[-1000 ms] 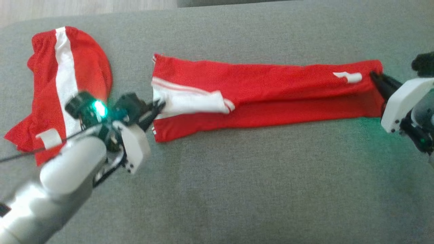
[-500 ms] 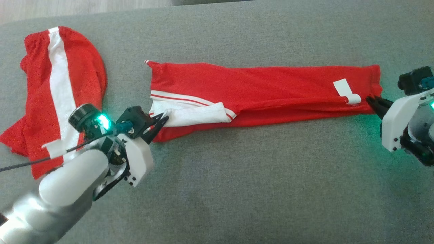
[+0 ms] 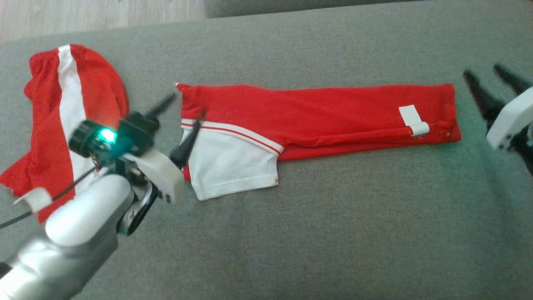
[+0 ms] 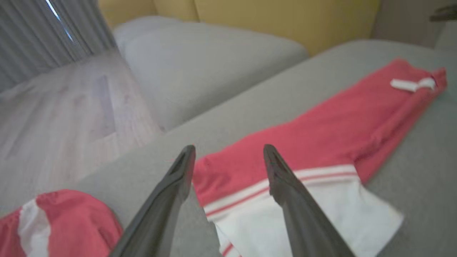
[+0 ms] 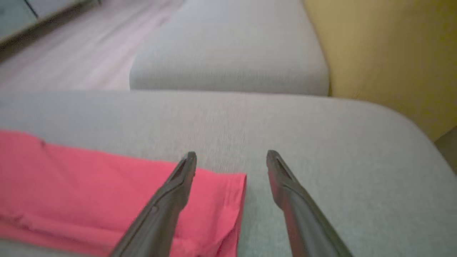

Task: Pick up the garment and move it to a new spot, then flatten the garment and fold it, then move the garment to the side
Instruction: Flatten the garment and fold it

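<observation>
A long red garment (image 3: 333, 112) lies stretched flat across the grey couch cushion (image 3: 291, 241), its white-panelled end at the left claw (image 3: 188, 104) and its tagged end just short of the right claw (image 3: 482, 70). Both claws stand spread, pinching nothing. Blur leaves it unclear whether the left claw's nearer finger touches the hem. If it does, a careless lift could drag and wrinkle the cloth. A second red-and-white garment (image 3: 75, 116), beyond that same end, could be snagged by mistake.
</observation>
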Robot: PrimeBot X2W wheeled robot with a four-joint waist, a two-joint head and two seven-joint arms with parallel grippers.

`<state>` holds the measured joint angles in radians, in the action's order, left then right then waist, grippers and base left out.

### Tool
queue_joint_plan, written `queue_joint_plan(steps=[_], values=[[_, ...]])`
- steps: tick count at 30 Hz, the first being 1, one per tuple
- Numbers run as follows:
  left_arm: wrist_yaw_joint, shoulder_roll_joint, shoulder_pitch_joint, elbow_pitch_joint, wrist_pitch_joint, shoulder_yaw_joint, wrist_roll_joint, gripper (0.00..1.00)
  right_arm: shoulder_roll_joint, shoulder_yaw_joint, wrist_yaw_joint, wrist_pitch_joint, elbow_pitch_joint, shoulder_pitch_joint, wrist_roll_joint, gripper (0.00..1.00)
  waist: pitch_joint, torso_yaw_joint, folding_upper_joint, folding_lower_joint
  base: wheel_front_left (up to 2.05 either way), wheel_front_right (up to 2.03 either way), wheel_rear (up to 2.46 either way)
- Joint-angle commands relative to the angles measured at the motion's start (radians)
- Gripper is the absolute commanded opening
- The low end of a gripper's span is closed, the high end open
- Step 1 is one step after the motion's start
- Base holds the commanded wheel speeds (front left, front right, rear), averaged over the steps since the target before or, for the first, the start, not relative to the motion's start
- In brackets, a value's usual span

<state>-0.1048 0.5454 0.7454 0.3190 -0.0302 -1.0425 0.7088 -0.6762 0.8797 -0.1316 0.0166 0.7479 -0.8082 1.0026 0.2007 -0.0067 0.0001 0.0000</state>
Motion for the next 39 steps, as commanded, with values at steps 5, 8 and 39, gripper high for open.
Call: queue_joint_plan(steps=[5,8,39], values=[[-0.076,-0.009,-0.025,-0.009,-0.168,0.152,0.057,1.0,0.015,-0.103,0.001,0.196,-0.04,-0.015,-0.016,1.0,-0.043,-0.012,-0.0001,0.0,0.0,0.0,0.0],[-0.122,-0.041,-0.097,-0.023,-0.223,0.248,0.098,1.0,0.074,-0.203,0.001,0.24,-0.054,0.012,-0.078,1.0,-0.063,-0.018,-0.0001,0.0,0.0,0.0,0.0],[0.14,-0.49,-0.609,-0.186,-0.231,0.943,-0.4,1.0,0.623,-0.858,0.001,0.244,-0.415,0.564,-0.725,1.0,-0.061,-0.023,-0.0001,0.0,0.0,0.0,0.0]])
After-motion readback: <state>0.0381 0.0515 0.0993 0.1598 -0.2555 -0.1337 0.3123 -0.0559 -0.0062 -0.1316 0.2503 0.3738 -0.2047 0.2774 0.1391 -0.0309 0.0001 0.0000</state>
